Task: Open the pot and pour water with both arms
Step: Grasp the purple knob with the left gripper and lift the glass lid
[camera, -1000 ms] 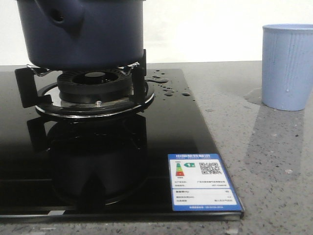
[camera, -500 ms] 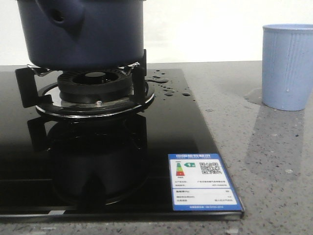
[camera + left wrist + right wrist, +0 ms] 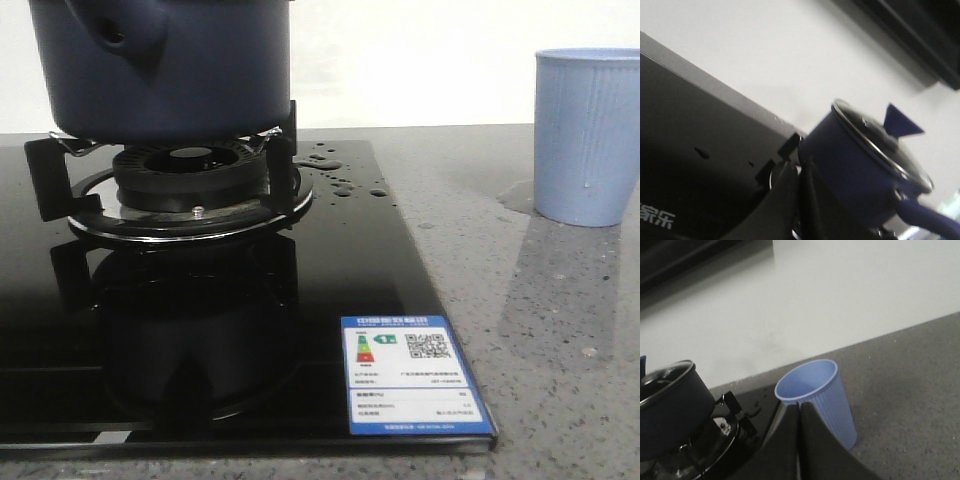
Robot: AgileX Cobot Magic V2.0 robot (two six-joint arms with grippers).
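Observation:
The dark navy-blue pot (image 3: 165, 65) sits on the burner stand of the black glass stove (image 3: 330, 270) at the back left, its handle mount with a round hole facing me. In the left wrist view the pot (image 3: 850, 165) carries a glass lid with a blue knob (image 3: 900, 122). My left gripper (image 3: 799, 167) is shut and empty, in front of the pot, with a gap to its wall. My right gripper (image 3: 799, 410) is shut and empty, in front of the light blue cup (image 3: 820, 395). Water beads (image 3: 340, 180) lie on the stove right of the burner. Neither gripper shows in the front view.
The light blue ribbed cup (image 3: 588, 135) stands on the grey speckled counter (image 3: 540, 330) at the right, with a thin wet patch (image 3: 515, 197) beside it. A blue energy label (image 3: 412, 375) sits at the stove's front right corner. A white wall runs behind.
The whole front view has shifted slightly left, and its near part slightly down; the pot, stove and cup keep their places relative to each other.

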